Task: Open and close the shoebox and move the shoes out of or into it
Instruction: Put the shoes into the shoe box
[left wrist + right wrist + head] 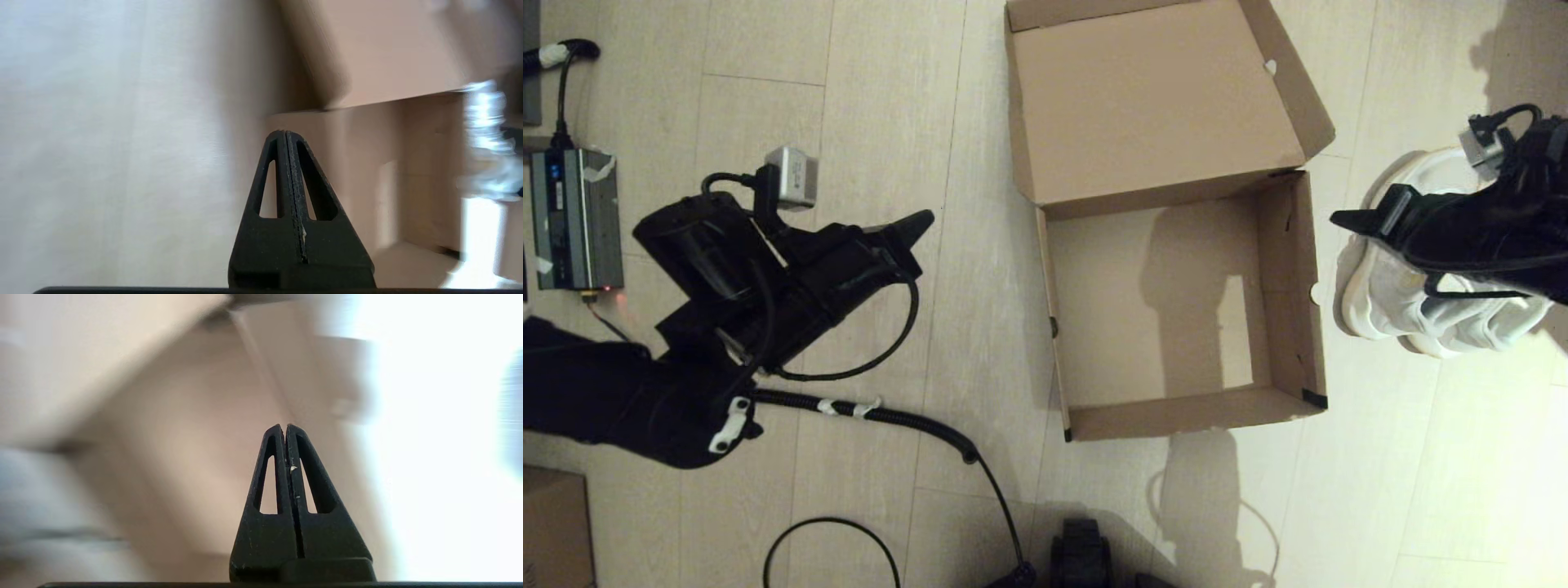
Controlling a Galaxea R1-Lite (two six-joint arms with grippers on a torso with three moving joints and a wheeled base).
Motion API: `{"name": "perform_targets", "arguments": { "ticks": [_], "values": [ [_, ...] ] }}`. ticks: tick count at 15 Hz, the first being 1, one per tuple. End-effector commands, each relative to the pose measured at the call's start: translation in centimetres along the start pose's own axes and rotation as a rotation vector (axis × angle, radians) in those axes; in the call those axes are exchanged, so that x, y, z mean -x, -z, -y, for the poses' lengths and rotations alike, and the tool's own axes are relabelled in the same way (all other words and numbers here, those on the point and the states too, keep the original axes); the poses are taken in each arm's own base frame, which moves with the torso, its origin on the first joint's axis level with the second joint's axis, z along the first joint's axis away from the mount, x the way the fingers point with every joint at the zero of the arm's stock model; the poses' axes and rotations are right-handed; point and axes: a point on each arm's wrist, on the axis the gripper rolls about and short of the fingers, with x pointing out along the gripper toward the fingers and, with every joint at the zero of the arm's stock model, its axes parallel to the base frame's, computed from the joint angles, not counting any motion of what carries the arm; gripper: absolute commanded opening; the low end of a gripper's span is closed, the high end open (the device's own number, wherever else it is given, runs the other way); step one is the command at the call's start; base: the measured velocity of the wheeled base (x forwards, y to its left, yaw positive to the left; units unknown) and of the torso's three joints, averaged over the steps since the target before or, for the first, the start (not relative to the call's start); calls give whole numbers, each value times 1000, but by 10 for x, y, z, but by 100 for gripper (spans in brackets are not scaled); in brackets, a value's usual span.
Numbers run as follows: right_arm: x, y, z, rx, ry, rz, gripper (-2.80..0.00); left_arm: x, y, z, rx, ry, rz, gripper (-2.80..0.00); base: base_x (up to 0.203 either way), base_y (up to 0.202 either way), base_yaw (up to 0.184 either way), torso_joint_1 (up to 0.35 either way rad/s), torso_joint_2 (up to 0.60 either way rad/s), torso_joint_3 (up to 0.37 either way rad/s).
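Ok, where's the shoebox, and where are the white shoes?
shoebox (1152, 318): head view, on its bare inside floor.
shoes (1396, 302): head view, on the white side of the nearer sneaker.

One shoebox (1176, 245) lies on the floor, lid open, nothing inside it. Two white shoes (1421, 302) stand as a pair just right of it. Two tools are in view: the left tool (923, 222) left of the box, the right tool (1339, 219) over the shoes. One grey power unit (574, 216) sits far left, and one smaller brown carton (551, 523) shows at the near left corner.
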Motion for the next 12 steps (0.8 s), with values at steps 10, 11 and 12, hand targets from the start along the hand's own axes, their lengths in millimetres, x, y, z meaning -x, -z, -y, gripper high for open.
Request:
{"name": "perform_targets", "arguments": {
  "ticks": [10, 11, 12],
  "values": [
    [43, -7, 75, 278, 629, -120, -280, 33, 7, -5, -179, -158, -43, -280, 0, 0, 0, 0, 0, 0],
    [41, -6, 83, 258, 649, -117, -280, 33, 6, -5, -181, -157, -33, -280, 0, 0, 0, 0, 0, 0],
    [40, -5, 92, 248, 684, -110, -280, 34, 6, -4, -181, -155, -30, -280, 0, 0, 0, 0, 0, 0]
  ]
}}
